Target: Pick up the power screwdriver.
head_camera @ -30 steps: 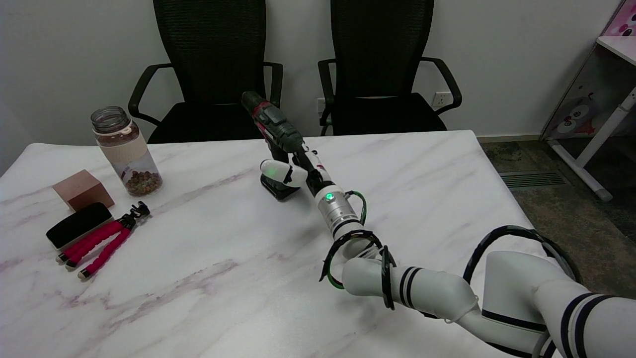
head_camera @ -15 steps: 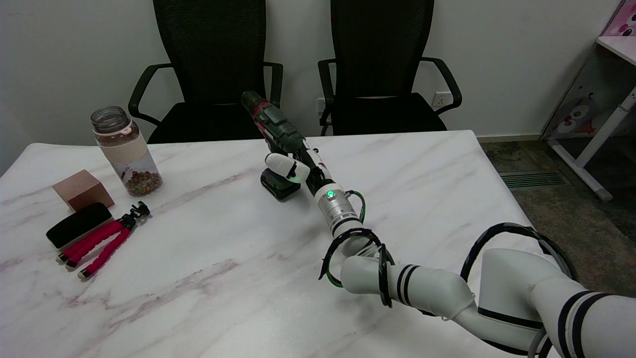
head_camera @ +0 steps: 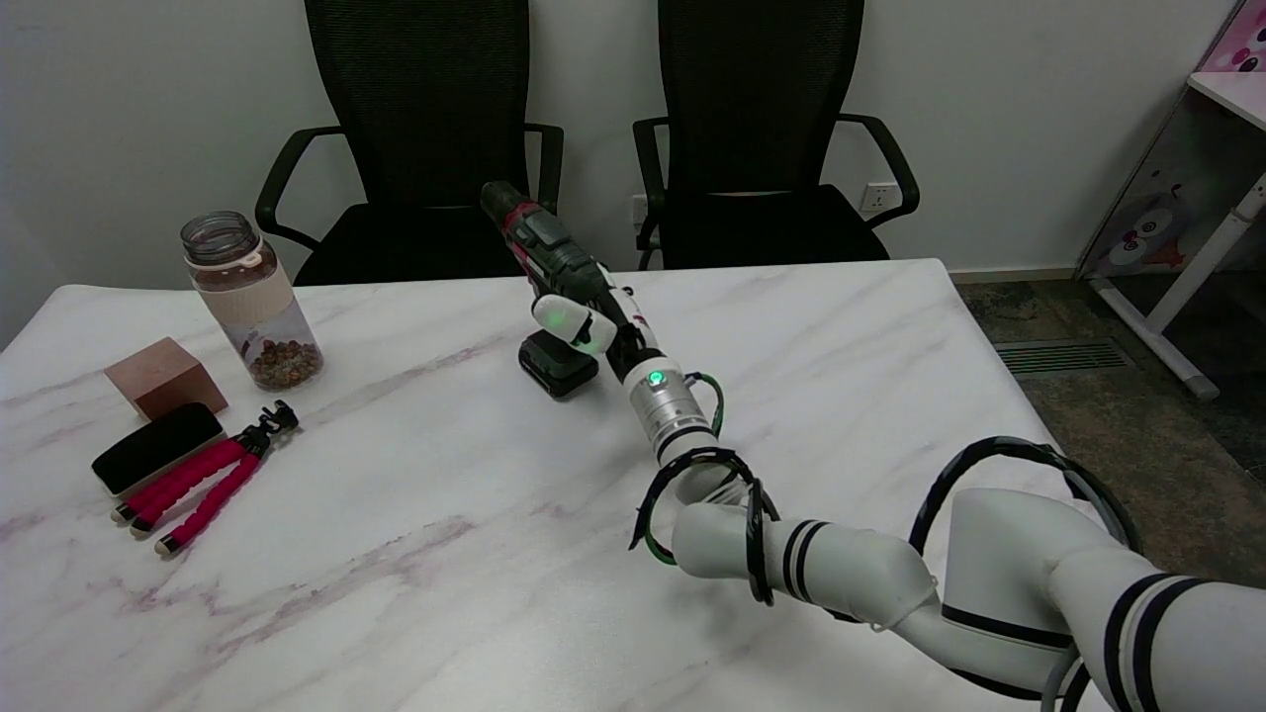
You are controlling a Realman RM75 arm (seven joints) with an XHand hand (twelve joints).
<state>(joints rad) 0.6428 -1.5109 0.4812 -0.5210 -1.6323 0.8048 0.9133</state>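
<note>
Power screwdriver (head_camera: 542, 247) stands upright on its battery base at upper centre of the frame, on the counter (head_camera: 415, 494), base still touching the surface. Your right hand (head_camera: 584, 321) is at the handle, below the motor body, with one white finger laid across the near side; whether the grip is fully closed cannot be told, since the far fingers are hidden. Gripping low on the handle would probably keep the top-heavy tool steady during lifting.
</note>
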